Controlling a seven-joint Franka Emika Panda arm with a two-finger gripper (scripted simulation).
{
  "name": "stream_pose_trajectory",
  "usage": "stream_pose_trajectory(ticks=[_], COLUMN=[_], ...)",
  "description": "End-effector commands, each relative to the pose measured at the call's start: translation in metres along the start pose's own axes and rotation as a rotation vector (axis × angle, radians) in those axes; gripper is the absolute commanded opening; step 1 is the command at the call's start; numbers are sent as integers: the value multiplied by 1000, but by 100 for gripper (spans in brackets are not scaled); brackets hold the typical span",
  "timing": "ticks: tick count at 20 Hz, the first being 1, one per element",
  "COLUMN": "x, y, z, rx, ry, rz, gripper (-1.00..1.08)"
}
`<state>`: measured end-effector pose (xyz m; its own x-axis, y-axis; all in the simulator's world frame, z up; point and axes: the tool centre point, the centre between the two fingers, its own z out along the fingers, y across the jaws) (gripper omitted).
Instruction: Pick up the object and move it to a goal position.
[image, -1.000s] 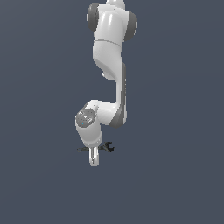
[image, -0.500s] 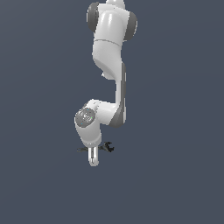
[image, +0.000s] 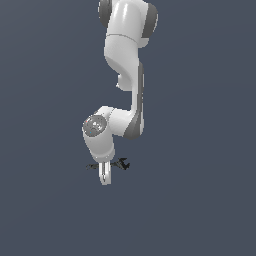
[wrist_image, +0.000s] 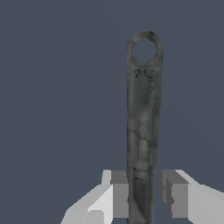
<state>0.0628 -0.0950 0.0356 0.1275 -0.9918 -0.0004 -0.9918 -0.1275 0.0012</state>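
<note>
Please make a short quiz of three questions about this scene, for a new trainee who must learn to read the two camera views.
1. True or false: in the wrist view, the wrench lies between the two fingers of the gripper.
2. Which shape is at the far end of the wrench handle in the wrist view? A) a closed ring B) a sharp point C) a ball
3. Fill in: in the exterior view, the wrench sticks out on both sides of the ____.

Key:
1. True; a small gap shows beside one finger, so a firm grip cannot be confirmed.
2. A
3. gripper
</note>
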Motion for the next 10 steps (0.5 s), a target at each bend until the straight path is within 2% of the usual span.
stream_pose_trajectory(ticks=[1, 10], x=[1, 9], y=[6, 41], z=[-13, -84], rx=[1, 2], ry=[0, -3], rz=[0, 0], gripper=[-100, -100])
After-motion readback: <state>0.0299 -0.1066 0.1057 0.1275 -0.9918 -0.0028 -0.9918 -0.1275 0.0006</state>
